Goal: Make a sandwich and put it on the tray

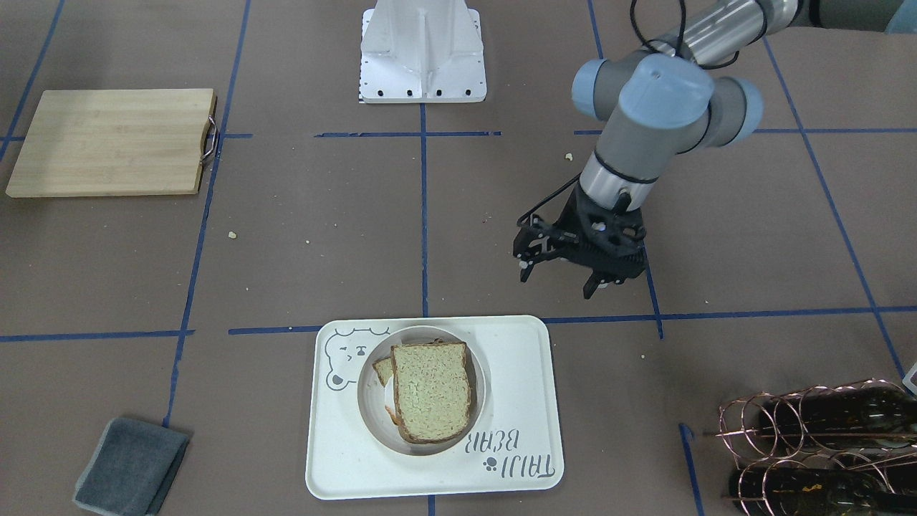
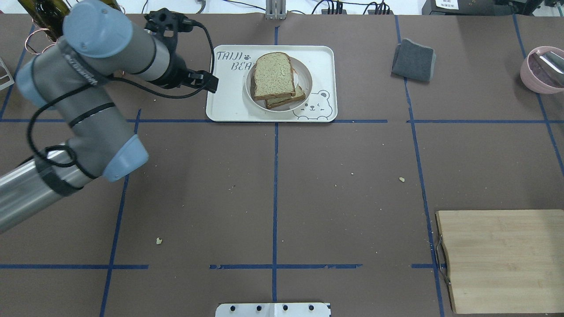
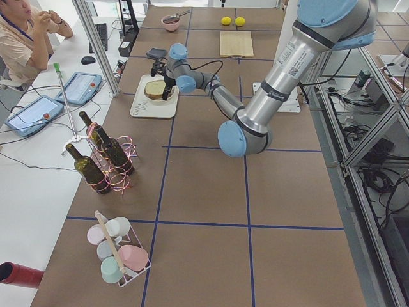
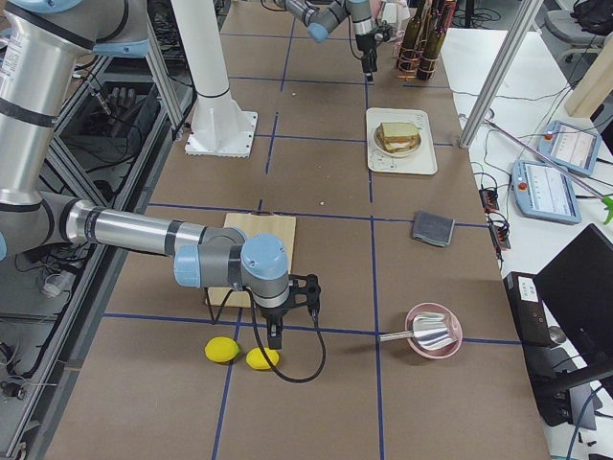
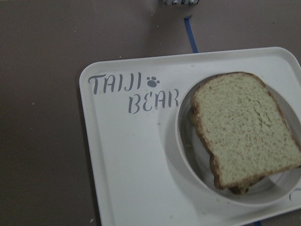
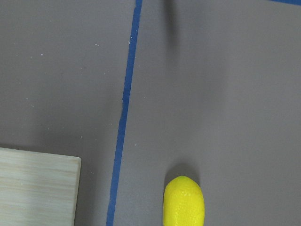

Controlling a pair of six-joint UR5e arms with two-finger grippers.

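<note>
Tray (image 1: 516,401), cream: carries a white plate (image 1: 367,405) with the sandwich (image 1: 432,390) on it (top slice askew); left gripper (image 1: 560,279) near tray, jaws spread, empty; right gripper (image 4: 276,337) well apart from tray, seemingly above lemons (image 4: 222,350), open and empty.

wine rack (image 1: 809,430) near tray (image 1: 516,401), grey cloth (image 1: 132,466) opposite

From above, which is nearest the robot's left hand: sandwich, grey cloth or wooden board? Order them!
1. sandwich, on the tray just right of the left hand.
2. grey cloth, farther right along the far edge.
3. wooden board, near right corner.
</note>
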